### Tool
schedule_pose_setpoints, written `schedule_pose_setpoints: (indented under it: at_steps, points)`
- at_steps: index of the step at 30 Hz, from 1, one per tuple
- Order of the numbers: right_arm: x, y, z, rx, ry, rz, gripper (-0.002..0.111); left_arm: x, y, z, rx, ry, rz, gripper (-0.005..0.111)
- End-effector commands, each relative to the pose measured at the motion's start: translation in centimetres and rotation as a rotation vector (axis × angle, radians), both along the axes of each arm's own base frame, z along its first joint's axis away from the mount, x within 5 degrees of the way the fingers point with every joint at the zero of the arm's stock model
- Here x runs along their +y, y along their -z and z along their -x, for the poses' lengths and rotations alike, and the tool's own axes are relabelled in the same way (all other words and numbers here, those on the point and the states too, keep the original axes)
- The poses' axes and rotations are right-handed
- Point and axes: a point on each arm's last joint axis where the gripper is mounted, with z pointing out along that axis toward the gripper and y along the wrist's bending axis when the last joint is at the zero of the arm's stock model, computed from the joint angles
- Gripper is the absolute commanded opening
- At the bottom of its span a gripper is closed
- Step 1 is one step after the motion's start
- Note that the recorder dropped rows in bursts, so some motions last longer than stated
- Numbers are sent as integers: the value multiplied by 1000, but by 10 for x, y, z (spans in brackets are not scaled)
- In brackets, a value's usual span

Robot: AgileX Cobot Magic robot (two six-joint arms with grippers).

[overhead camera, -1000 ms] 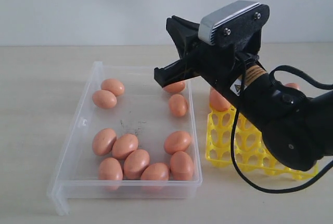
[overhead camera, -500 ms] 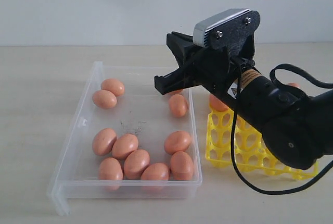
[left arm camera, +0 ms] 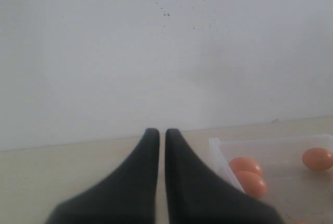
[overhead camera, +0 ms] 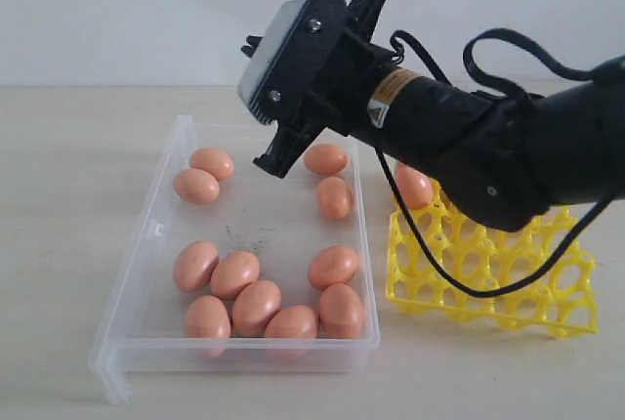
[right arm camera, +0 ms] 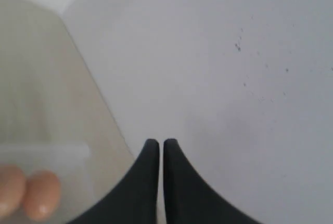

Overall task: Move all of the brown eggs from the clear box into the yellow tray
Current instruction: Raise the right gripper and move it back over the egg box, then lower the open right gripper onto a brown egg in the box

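Observation:
Several brown eggs (overhead camera: pixel 256 307) lie in the clear box (overhead camera: pixel 146 273), most near its front wall, and two sit at the far left (overhead camera: pixel 196 186). One egg (overhead camera: pixel 414 186) rests in a far cup of the yellow tray (overhead camera: pixel 488 269), right of the box. My right arm (overhead camera: pixel 439 137) hangs over the box's far right corner, and its fingertips poke out past the wrist camera housing (overhead camera: pixel 283 49). In the right wrist view my right gripper (right arm camera: pixel 160 141) is shut and empty. My left gripper (left arm camera: pixel 162 130) is also shut and empty, beside a box corner (left arm camera: pixel 222 153) with eggs (left arm camera: pixel 252 184).
A pale wall stands behind the light wooden table (overhead camera: pixel 68 147). A black cable (overhead camera: pixel 459 283) loops from the right arm down in front of the tray. The left gripper does not show in the exterior view.
The right arm has swung left, turning its wrist, from the gap between box and tray to above the box's far right corner. The eggs have not moved.

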Motion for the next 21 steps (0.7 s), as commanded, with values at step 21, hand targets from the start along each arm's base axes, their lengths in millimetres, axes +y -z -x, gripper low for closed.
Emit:
schedule_pose_setpoints:
  at_steps: [21]
  points:
    - [33, -18, 8, 143, -233, -306, 0, 0, 1, 0, 2, 8, 0, 4]
